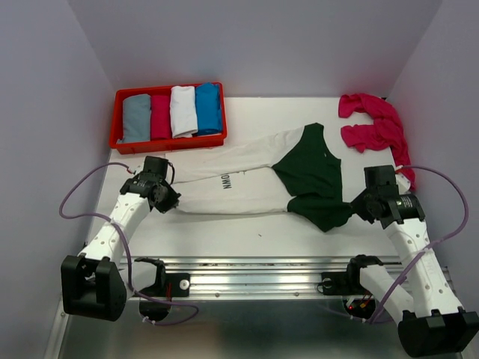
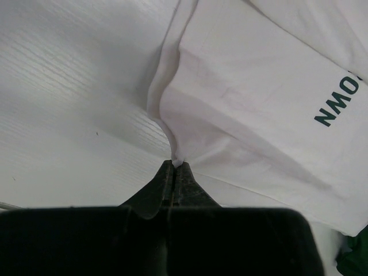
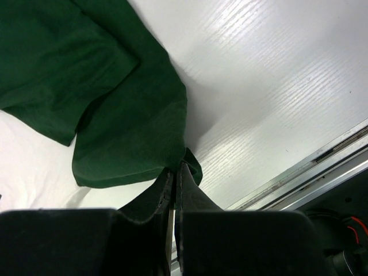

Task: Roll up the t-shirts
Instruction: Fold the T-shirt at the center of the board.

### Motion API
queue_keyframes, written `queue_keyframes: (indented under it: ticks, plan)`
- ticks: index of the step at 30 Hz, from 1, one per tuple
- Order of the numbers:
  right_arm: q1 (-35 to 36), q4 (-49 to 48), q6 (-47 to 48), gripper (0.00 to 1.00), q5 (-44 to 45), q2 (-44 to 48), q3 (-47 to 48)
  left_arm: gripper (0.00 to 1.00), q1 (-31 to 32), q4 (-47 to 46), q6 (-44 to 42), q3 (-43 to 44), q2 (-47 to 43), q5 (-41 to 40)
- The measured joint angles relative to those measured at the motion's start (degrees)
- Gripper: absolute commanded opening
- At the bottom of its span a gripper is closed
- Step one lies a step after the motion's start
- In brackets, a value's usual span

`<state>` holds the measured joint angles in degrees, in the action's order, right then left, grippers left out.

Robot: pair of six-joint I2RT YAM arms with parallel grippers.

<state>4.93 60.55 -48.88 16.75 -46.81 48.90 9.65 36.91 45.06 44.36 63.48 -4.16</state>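
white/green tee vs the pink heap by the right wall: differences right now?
The white/green tee lies stretched across mid-table; the pink heap is crumpled. The left gripper pinches the tee's white end, the right gripper its green end; the pink heap is untouched. Shared: both unrolled, outside the red tray.

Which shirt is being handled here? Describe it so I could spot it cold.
On the white table, between the red tray far left and the pink heap far right, one t-shirt lies stretched across the middle. Only it is cream-white with a dark green end, pinched by the left gripper and right gripper.
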Motion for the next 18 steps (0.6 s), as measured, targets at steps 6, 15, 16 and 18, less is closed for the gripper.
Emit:
queue_keyframes:
  ticks: [6,15,16,18]
  plan:
    - [0.00,-1.64,1.70,0.01,-2.16,-2.25,0.02,0.00,0.00,-1.03,-0.02,0.00,2.21,0.02]
    - [0.00,-5.42,4.35,0.01,-3.04,-9.81,5.07,0.00,0.00,-0.81,-0.02,0.02,3.54,0.02]
    - [0.00,-6.08,4.61,0.01,-3.13,-10.40,5.75,0.00,0.00,-0.74,-0.02,0.02,3.48,0.02]
    - [0.00,-7.08,5.11,0.01,-3.32,-10.75,6.03,0.00,0.00,-0.28,0.00,0.02,3.28,0.04]
